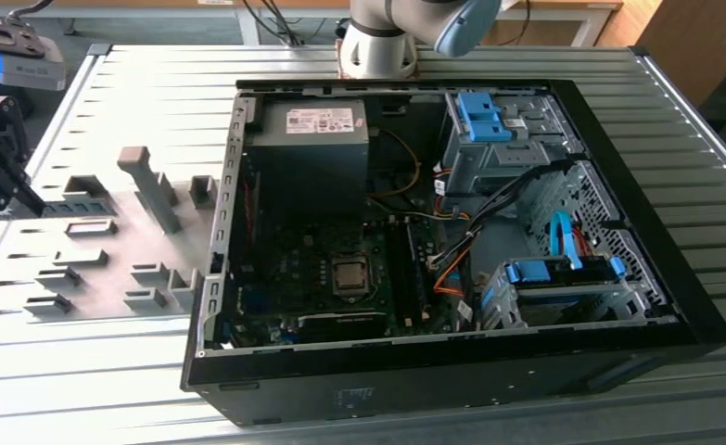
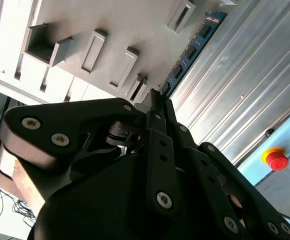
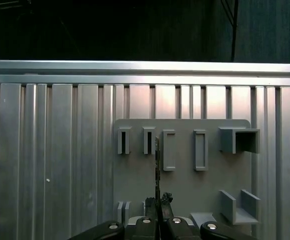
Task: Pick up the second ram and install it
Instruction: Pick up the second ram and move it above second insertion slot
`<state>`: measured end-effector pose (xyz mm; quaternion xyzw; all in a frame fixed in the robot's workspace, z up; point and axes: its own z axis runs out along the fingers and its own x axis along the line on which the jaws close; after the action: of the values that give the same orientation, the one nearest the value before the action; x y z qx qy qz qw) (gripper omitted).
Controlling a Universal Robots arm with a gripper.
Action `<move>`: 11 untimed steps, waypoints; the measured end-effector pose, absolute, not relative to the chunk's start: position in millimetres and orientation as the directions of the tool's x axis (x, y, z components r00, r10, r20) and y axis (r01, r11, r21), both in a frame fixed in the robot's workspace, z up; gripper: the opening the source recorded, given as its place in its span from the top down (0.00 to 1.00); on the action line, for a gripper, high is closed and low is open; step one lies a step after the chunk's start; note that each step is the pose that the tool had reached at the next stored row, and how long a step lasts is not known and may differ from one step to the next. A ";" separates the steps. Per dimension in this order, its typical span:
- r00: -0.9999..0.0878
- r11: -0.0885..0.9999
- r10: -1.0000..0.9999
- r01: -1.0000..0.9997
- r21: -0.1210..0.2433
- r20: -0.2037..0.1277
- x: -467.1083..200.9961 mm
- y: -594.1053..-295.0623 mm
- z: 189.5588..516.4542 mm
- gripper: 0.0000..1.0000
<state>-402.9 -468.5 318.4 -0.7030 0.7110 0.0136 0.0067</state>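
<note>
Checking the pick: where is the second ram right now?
In both wrist views the second ram juts from the pincer's shut tips, over the gray fixture plate near its slotted blocks.

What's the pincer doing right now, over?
Pincer shut on RAM stick. Stick edge-on against grey fixture plate. No blocker seen.

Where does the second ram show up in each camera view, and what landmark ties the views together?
First wrist view: the second ram is edge-on, a thin dark line extending from the gripper across the gray fixture plate.
Second wrist view: a blue-green stick extending from the gripper along the plate's edge.
Exterior view: too small to tell; the gripper hangs at the exterior view's left edge by the plate.
Shared landmark: the gray fixture plate.
</note>
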 end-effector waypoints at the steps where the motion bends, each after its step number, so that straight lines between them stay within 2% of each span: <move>1: -0.011 0.011 -1.000 -1.000 0.010 -0.029 -402.9 -468.5 319.7 0.86; 11: -0.011 0.011 -1.000 -1.000 0.010 -0.029 -402.9 -468.5 333.4 0.86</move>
<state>-402.9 -468.5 333.4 -0.7030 0.7110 0.0137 0.0067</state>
